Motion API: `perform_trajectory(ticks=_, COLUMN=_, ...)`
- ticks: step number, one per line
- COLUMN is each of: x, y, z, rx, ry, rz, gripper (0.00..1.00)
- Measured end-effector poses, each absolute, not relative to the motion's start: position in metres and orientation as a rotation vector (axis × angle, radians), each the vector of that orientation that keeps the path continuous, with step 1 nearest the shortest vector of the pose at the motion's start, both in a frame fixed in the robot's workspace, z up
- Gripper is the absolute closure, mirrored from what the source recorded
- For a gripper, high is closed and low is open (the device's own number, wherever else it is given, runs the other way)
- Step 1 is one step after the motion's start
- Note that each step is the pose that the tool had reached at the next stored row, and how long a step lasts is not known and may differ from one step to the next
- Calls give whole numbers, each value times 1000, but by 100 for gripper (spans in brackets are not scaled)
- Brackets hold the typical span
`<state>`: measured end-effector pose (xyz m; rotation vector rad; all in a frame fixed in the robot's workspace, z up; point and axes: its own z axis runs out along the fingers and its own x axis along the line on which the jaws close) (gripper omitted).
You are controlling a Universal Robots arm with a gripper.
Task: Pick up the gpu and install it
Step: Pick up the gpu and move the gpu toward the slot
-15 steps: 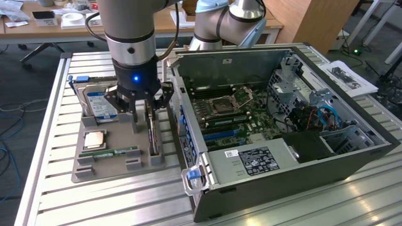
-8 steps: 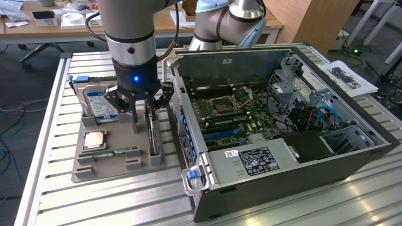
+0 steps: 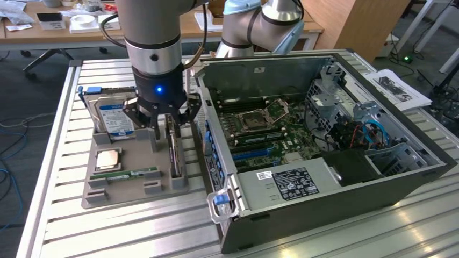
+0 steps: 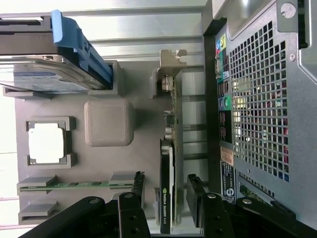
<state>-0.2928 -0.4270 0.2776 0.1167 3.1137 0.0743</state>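
The gpu (image 3: 174,154) stands on edge in a slot at the side of the grey holder tray (image 3: 129,196) nearest the computer case. It is a slim dark card with a silver bracket at its far end. In the wrist view the gpu (image 4: 168,163) runs lengthwise between my two black fingers (image 4: 137,184). My gripper (image 3: 170,121) hangs directly over the card, open. The jaws straddle it with a gap on each side, and nothing is gripped. In the wrist view my gripper (image 4: 166,188) sits around the card's labelled end.
On the tray are also a silver hard drive (image 3: 115,115) with a blue clip, a CPU (image 3: 107,159) and a green memory stick (image 3: 133,174). The open computer case (image 3: 401,177) lies close beside the tray, its motherboard (image 3: 265,134) exposed. All rest on a slatted metal table (image 3: 64,226).
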Motion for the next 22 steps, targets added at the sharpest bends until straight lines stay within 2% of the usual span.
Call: perform_trajectory(ticks=22, x=-291, y=-427, z=268, rx=117, ry=3114, rz=74, gripper=53)
